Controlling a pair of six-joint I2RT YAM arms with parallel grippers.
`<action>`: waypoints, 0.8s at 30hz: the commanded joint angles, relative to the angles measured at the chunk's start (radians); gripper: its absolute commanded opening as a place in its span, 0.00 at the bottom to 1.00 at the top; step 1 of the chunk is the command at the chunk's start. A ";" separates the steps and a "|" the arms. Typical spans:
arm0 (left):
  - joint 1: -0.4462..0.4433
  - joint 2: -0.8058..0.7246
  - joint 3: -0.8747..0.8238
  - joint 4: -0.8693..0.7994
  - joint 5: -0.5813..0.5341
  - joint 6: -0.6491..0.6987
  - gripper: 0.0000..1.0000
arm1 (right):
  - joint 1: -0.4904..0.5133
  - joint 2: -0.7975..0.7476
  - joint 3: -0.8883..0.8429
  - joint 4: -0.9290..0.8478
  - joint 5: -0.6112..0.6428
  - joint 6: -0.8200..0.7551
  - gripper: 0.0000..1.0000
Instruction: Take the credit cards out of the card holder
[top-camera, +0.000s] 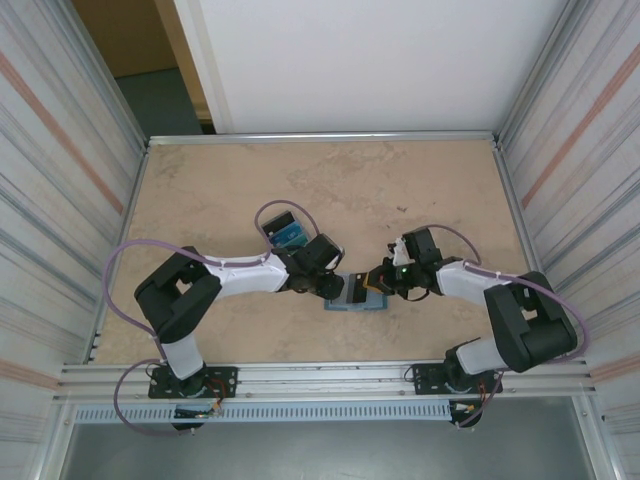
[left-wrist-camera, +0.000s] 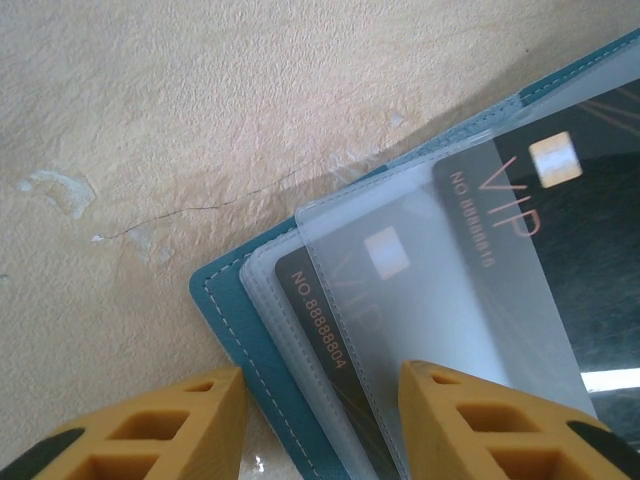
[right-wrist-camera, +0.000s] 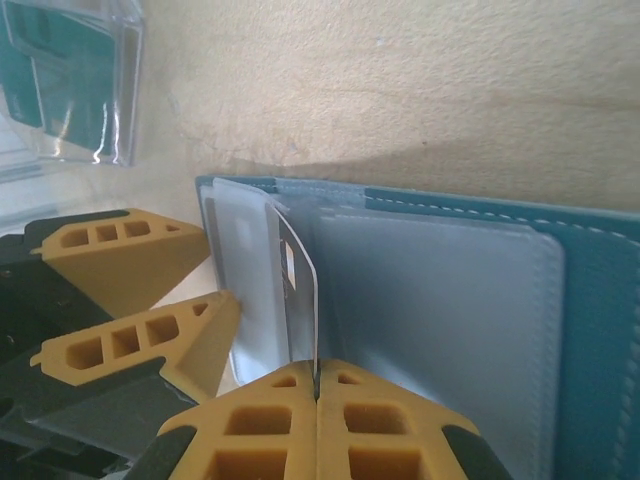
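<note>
Tabletop (top-camera: 220, 190) of beige stone, corrugated metal walls (top-camera: 60, 150) either side; card holder (top-camera: 357, 298) lies open near the front, left gripper (left-wrist-camera: 320, 420) spread astride its corner, right gripper (right-wrist-camera: 317, 385) clamped on one credit card (right-wrist-camera: 297, 295).

teal card holder (left-wrist-camera: 225, 325) white stitching, black credit cards (left-wrist-camera: 585, 235), orange fingers (left-wrist-camera: 150, 435), beige table (left-wrist-camera: 200, 100)

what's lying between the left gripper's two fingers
the corner of the card holder and a black card in a clear sleeve, seen in the left wrist view
</note>
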 joint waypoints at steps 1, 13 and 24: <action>-0.009 0.031 -0.021 -0.094 -0.011 0.019 0.45 | -0.021 -0.039 0.025 -0.158 0.083 -0.076 0.00; -0.009 -0.064 0.008 -0.135 -0.012 -0.026 0.51 | -0.039 -0.216 0.077 -0.319 0.144 -0.170 0.00; 0.007 -0.199 0.106 -0.192 -0.158 -0.038 0.66 | -0.038 -0.395 0.160 -0.357 0.184 -0.261 0.00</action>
